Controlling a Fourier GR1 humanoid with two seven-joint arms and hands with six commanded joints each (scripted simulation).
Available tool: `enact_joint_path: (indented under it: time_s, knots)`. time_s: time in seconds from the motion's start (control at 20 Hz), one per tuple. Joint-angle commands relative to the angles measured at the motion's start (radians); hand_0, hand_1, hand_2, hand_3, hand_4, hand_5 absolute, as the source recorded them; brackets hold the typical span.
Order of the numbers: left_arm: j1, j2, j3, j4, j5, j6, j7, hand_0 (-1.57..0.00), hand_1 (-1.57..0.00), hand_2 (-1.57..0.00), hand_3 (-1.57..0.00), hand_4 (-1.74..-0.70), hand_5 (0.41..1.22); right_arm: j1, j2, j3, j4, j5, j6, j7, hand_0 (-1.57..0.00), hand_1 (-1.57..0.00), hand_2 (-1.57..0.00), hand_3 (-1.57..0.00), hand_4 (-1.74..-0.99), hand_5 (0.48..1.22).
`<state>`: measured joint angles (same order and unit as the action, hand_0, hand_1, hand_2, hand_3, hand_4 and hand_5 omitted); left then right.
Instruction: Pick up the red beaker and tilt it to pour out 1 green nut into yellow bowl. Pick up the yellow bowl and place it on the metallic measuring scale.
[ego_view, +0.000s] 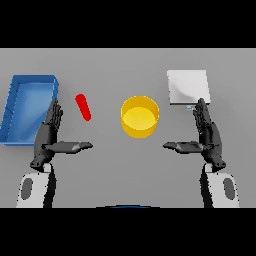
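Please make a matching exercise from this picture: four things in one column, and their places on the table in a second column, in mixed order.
Things:
1. blue bin
2. red beaker
3. yellow bowl
4. metallic measuring scale

Places:
A. centre of the table
B. far left
C. upper right, behind the right hand
D. just right of the left hand

Pairs: 1-B, 2-D, 3-A, 4-C

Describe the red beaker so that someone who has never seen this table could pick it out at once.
Start at the big blue tray on the left of the grey table. Just to its right, between it and the yellow bowl in the middle, sits the red beaker. It is the only red thing, a small slim shape standing upright, near the left hand.
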<state>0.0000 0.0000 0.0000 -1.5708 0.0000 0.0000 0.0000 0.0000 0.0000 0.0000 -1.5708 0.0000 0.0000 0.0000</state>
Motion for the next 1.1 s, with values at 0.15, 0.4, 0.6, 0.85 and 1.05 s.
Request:
enact_joint_path:
  time_s: [0.15,0.4,0.6,0.85,1.05]
  knots:
    - [0.003,0.012,0.01,-0.001,0.011,-0.007,-0.003,0.0,0.0,0.0,0.0,-1.09,0.623,0.01,-0.009,-0.005,-0.006,-0.008,0.007,-0.005,0.0,0.0,0.0,0.0,-1.128,0.66]
    - [0.115,0.044,-0.065,-0.106,-0.101,0.002,-0.068,0.0,0.0,0.0,0.0,-1.09,0.618,0.113,-0.065,0.104,-0.101,0.211,-0.033,-0.166,0.0,0.0,0.0,0.0,-1.127,0.664]
    - [0.125,0.057,-0.087,-0.135,-0.14,0.009,-0.006,0.0,0.0,0.0,0.0,-1.1,0.616,0.125,-0.067,0.126,-0.118,0.261,-0.048,-0.126,0.0,0.0,0.0,0.0,-1.112,0.659]
    - [0.05,0.041,-0.097,-0.039,-0.176,0.023,-0.009,0.0,0.0,0.0,0.0,-1.11,0.623,0.123,-0.057,0.131,-0.141,0.26,-0.051,-0.105,0.0,0.0,0.0,0.0,-1.13,0.65]
    - [-0.083,0.043,-0.057,0.107,-0.178,0.043,-0.037,0.0,0.0,0.0,0.0,-1.15,0.636,0.126,-0.06,0.112,-0.141,0.206,-0.022,-0.122,0.0,0.0,0.0,0.0,-1.182,0.655]
